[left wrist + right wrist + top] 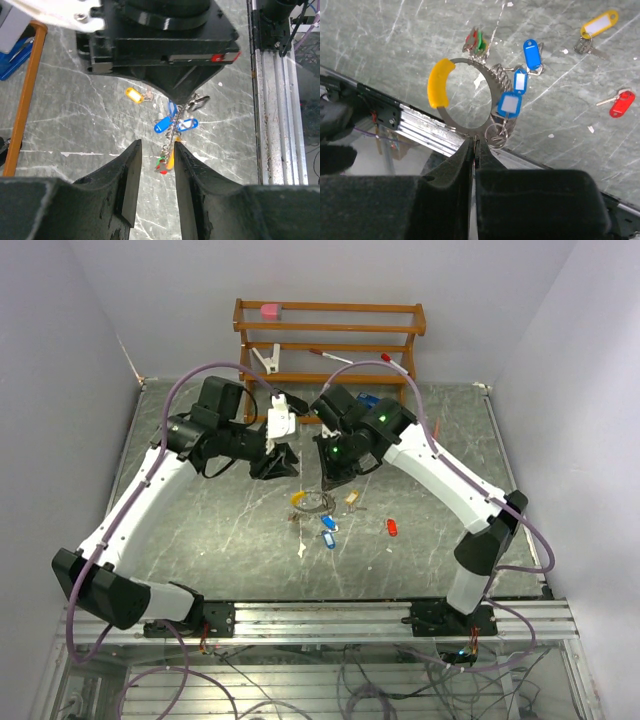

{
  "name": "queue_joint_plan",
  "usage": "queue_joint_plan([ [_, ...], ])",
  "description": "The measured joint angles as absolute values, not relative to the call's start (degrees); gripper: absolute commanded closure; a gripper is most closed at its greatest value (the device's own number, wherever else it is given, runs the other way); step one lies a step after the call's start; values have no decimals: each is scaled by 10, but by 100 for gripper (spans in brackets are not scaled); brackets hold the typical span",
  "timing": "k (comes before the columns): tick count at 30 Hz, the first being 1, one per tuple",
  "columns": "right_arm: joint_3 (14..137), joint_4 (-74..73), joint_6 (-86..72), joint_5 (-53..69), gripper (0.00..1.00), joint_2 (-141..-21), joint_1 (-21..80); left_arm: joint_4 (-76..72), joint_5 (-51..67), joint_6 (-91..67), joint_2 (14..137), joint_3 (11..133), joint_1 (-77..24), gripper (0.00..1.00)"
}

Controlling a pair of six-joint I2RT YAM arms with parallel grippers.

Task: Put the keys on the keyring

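Holding the keyring (438, 85) by its upper rim, the right gripper (474, 142) is closed tight on the wire, above the middle of the worktop (200, 540). The ring is partly covered in yellow. One blue-tag key (520, 81) and a red and green pair (475, 41) hang on it. The left gripper (157, 144) stands just beside the ring, its jaws narrowly apart and holding nothing. A yellow-tag key (599, 22), a red-tag key (621, 104) and two blue-tag keys (352, 498) lie loose on the worktop near the middle, the red one nearest the right edge.
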State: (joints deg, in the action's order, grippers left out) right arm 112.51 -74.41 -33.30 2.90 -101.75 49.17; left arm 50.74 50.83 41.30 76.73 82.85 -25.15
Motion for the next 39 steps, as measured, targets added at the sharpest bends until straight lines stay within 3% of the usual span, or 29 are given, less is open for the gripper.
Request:
queue_joint_plan([
  [9,1147,-740,-417,18,100,-1023,466,542,500,412,769,860,-301,58],
  [25,1080,-633,-592,-11,100,-993,454,453,394,163,763,838,-326,65],
  [39,1040,-565,-637,-20,100,-955,454,422,357,95,771,827,-326,66],
])
